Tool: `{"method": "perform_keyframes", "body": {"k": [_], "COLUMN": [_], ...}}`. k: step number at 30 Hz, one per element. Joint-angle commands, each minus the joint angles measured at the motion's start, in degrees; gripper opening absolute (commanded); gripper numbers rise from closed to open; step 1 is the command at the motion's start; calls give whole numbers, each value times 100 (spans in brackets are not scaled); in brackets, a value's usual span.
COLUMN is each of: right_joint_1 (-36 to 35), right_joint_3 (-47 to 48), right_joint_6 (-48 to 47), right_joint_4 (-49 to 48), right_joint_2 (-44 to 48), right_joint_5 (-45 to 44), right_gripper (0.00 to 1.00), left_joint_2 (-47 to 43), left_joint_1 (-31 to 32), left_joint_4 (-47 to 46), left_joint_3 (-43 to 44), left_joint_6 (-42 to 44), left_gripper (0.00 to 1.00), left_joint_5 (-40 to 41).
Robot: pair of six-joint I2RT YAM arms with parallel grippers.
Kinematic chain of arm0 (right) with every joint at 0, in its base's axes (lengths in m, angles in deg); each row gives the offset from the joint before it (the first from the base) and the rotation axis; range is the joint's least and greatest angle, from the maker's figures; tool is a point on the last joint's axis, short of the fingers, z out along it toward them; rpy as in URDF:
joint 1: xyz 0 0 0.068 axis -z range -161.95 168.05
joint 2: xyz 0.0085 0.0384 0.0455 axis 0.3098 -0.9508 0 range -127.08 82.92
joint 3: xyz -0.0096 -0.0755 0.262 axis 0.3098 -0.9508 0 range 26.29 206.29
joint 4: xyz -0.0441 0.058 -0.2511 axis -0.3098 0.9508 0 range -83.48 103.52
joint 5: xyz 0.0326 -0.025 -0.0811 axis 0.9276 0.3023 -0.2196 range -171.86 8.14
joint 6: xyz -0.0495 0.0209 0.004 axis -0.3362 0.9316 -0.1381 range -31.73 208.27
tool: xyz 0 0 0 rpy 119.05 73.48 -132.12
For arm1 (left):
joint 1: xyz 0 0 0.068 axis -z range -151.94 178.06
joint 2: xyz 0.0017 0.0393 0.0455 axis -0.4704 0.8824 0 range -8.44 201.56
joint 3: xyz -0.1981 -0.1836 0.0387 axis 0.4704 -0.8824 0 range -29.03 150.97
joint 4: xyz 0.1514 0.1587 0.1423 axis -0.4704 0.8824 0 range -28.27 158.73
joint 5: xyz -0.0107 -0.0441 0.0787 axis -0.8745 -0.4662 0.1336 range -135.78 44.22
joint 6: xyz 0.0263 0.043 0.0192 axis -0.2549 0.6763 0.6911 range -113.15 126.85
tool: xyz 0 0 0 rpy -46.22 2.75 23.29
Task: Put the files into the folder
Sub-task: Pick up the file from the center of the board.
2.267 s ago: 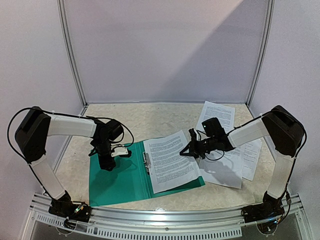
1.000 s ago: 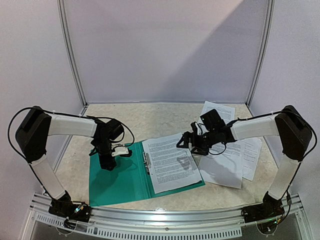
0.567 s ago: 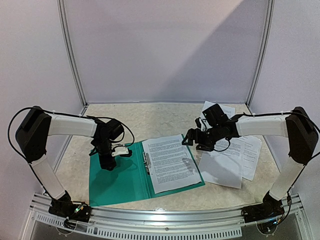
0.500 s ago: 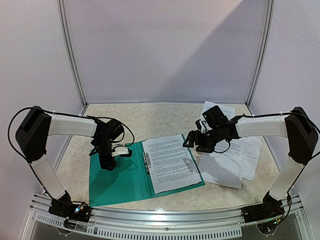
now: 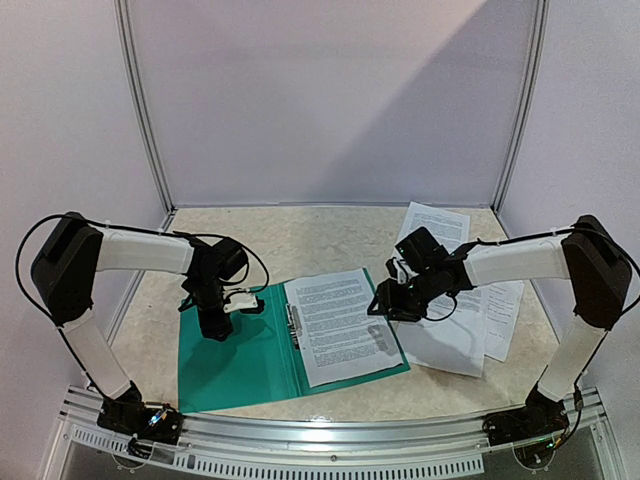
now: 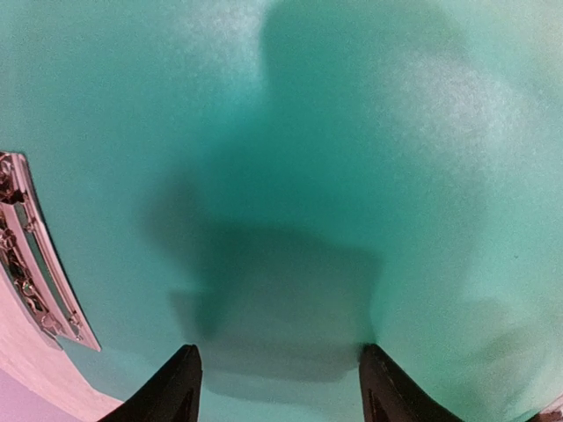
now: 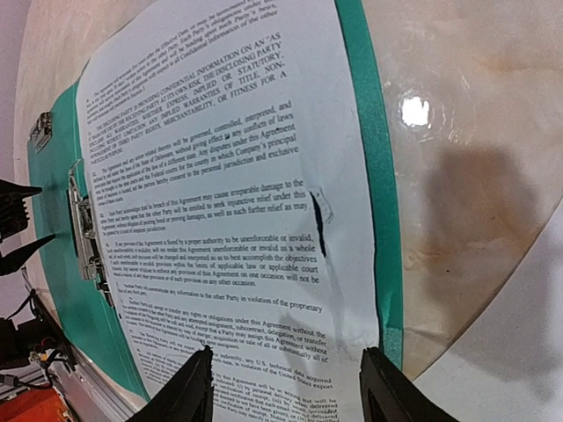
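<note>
The teal folder [image 5: 235,365] lies open on the table, its metal clip [image 5: 293,325] along the spine. One printed file [image 5: 340,325] lies on the folder's right half, with a small tear [image 7: 318,224] near its right edge. Three more files [image 5: 450,325] lie loose on the table to the right. My left gripper [image 5: 213,332] points straight down onto the folder's left flap [image 6: 290,176], jaws open, holding nothing. My right gripper [image 5: 378,306] hovers open over the right edge of the file [image 7: 220,220] in the folder, nothing between its fingers [image 7: 189,391].
The table top [image 5: 300,240] is beige marble. White booth walls with metal posts [image 5: 140,110] stand at the back and sides. A metal rail [image 5: 330,440] runs along the near edge. The loose sheets [image 5: 435,225] overlap at the right, under my right arm.
My right gripper has swung slightly right and toward the near right part of the file in the folder, and its jaws have opened. The left arm and papers have not moved.
</note>
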Motion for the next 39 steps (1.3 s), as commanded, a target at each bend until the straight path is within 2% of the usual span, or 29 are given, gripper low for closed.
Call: {"method": "perform_keyframes", "body": {"k": [1,12,20,21,22,23,24,25,28,34,36,39], "right_joint_1": [-63,-133,-132,-136,-132,-133,-134,-132,-128,-108,-51,60], "right_joint_3": [-99,-117,195,296,383,505,622,743,996,683,323,-350], "right_joint_6": [45,98,-114,-163,-259,-327,-420,-538,-737,-599,-405,-234], "right_joint_4": [38,-82,489,606,733,919,1146,1387,2106,2566,2433,1832], "right_joint_2": [-211,-490,-169,-66,20,88,190,258,555,1468,1772,2197], "right_joint_5": [-37,145,-172,-268,-388,-558,-789,-1115,-2151,-3663,-3632,-2959], "right_gripper": [57,56,58,60,66,77,93,98,99,99,99,97], "left_joint_2": [205,200,192,186,179,175,156,142,95,73,67,55], "left_joint_1": [34,34,34,34,36,34,27,31,25,25,25,25], "left_joint_4": [-298,-282,-224,-211,-186,-161,-142,-114,-30,93,126,161], "left_joint_3": [-32,-15,33,42,51,69,91,117,230,407,435,502], "left_joint_6": [-20,25,48,62,73,84,104,118,158,241,244,228], "left_gripper": [64,64,64,64,64,64,64,64,65,65,65,65], "left_joint_5": [-51,15,25,37,49,70,94,101,112,182,185,132]}}
